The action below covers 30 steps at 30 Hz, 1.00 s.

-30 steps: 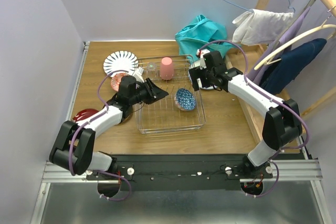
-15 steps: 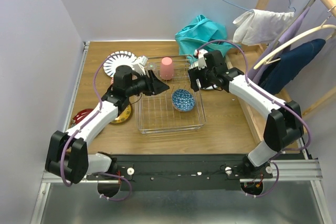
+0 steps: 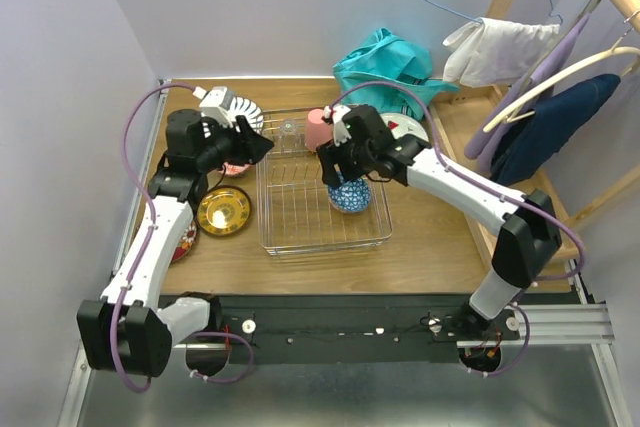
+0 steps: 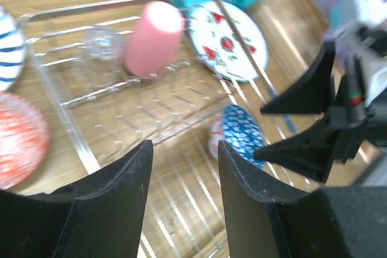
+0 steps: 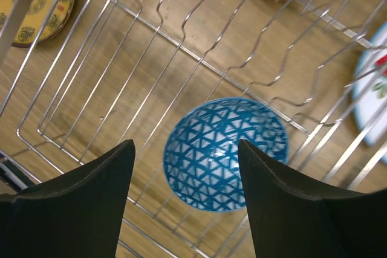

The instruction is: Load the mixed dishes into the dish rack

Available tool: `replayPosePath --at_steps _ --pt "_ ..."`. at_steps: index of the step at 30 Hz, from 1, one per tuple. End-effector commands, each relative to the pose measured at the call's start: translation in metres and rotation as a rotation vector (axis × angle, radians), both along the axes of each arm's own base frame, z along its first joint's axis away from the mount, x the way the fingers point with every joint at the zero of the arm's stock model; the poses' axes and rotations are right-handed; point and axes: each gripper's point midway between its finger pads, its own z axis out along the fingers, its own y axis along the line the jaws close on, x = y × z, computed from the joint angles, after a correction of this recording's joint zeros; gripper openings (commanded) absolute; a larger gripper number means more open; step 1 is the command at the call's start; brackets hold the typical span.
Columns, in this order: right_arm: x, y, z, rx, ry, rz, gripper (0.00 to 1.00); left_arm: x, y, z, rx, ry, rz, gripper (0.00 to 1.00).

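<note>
Wooden table (image 3: pixel 430 237), dish rack (image 3: pixel 326 248): left gripper (image 4: pixel 184 147) open, empty; right gripper (image 5: pixel 183 146) open above blue bowl (image 5: pixel 225 152), whose rim we should pinch clear of wires.

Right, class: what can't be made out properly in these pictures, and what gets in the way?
Striped plate: top view, mostly behind the left arm.
Red saucer: top view, largely under that arm.
Glass: left wrist view, blurred.
Fruit plate: right wrist view, cut by right edge.
</note>
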Motion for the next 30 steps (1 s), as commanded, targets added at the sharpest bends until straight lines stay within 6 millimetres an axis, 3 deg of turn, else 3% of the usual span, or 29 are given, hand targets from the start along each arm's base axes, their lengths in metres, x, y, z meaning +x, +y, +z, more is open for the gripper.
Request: replayPosePath --at_steps 1,8,13,18,23,27,30 --pt "-0.017 0.009 -0.036 -0.059 0.146 -0.09 0.73 -0.009 0.036 0.015 0.035 -0.061 0.12 0.56" --pt "-0.022 0.018 -0.053 -0.126 0.155 -0.126 0.69 -0.025 0.061 0.015 0.013 -0.083 0.203 0.57" --pt "-0.023 0.018 -0.065 -0.16 0.167 -0.14 0.54 -0.03 0.07 0.017 -0.054 -0.077 0.245 0.57" --pt "-0.028 0.013 -0.06 -0.165 0.171 -0.139 0.39 -0.033 0.073 0.014 -0.072 -0.073 0.26 0.57" --pt "-0.038 0.002 -0.074 -0.2 0.188 -0.128 0.35 -0.03 0.071 0.015 -0.094 -0.066 0.26 0.58" --pt "-0.041 0.0 -0.078 -0.204 0.188 -0.111 0.12 -0.026 0.071 0.018 -0.116 -0.066 0.261 0.58" --pt "-0.04 0.001 -0.07 -0.194 0.166 -0.082 0.05 -0.024 0.07 0.017 -0.122 -0.057 0.257 0.58"
